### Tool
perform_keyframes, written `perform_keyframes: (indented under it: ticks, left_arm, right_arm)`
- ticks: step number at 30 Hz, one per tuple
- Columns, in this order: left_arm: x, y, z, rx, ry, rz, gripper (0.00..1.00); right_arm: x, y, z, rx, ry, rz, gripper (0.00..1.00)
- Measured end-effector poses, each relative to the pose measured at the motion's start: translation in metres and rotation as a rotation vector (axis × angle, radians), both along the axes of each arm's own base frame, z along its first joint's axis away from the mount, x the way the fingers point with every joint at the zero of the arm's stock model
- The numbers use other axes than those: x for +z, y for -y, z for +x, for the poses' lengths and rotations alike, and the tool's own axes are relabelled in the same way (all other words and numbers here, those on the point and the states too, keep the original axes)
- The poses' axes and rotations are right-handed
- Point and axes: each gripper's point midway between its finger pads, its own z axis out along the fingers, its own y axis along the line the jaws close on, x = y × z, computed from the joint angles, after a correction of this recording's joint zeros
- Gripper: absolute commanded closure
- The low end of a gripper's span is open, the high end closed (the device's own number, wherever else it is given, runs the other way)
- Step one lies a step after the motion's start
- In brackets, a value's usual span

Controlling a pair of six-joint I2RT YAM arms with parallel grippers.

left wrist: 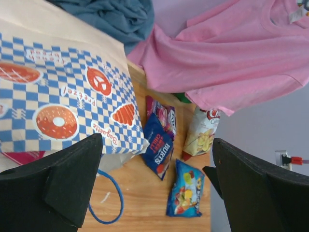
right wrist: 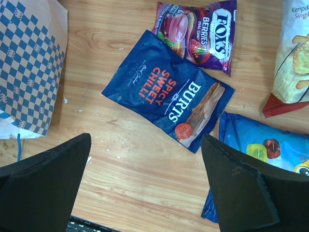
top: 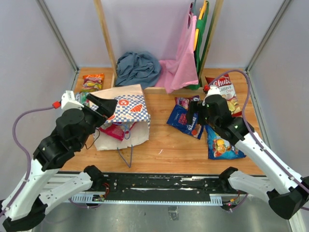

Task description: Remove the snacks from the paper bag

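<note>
A robotics lab test cell, not a home or a shop; the wooden table [top: 164, 145] stands boxed in by plain pale panels [top: 29, 58] on three sides; bare metal struts [top: 55, 34] rise at the table's back corners; along the table's near edge a black mounting rail [top: 159, 186] carries the bases of two white-and-black robot arms, the left arm [top: 63, 140] and the right arm [top: 256, 145]; purple cables [top: 29, 112] loop off them at the table's sides; at the table's far edge a bare wooden frame [top: 107, 38] holds hanging cloth bags [top: 183, 63]; on the table lie a paper bag [top: 128, 108] and snack packets [top: 186, 118]; below its near edge lies grey sheet metal [top: 145, 217].
</note>
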Motion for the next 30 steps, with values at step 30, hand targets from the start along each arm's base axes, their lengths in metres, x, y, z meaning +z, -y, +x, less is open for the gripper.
perform_keyframes:
  ticks: [30]
  left_arm:
    - [-0.126,-0.017,0.015,0.455,-0.304,-0.391,0.01]
  right_arm:
    - [-0.018,-0.01,-0.002,0.017,-0.04,-0.011,0.01]
